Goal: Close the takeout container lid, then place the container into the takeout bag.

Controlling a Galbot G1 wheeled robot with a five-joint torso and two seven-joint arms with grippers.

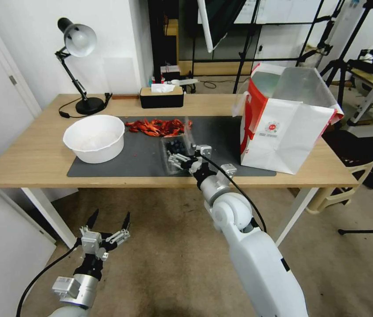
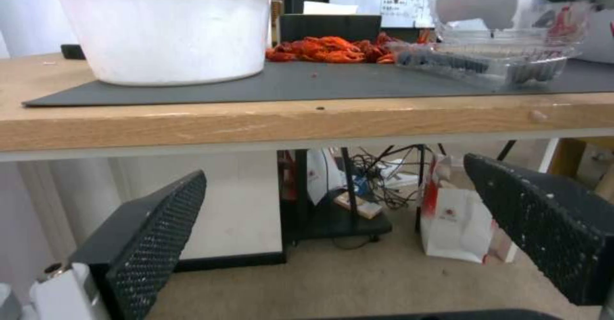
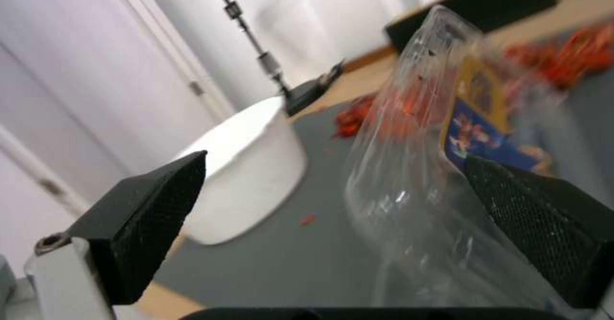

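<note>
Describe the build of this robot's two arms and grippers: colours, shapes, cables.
Both arms are white shells ending in silver metal wrists. A black cable runs along each. The left gripper has two slim black tapering fingers on silver linkages. The right gripper is the same build. Seen close, the finger pads are black wedges with a fine mesh texture.

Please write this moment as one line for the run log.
right gripper: open, at lid of takeout container | lid: raised | left gripper: open, below table edge | takeout bag: upright on table
</note>
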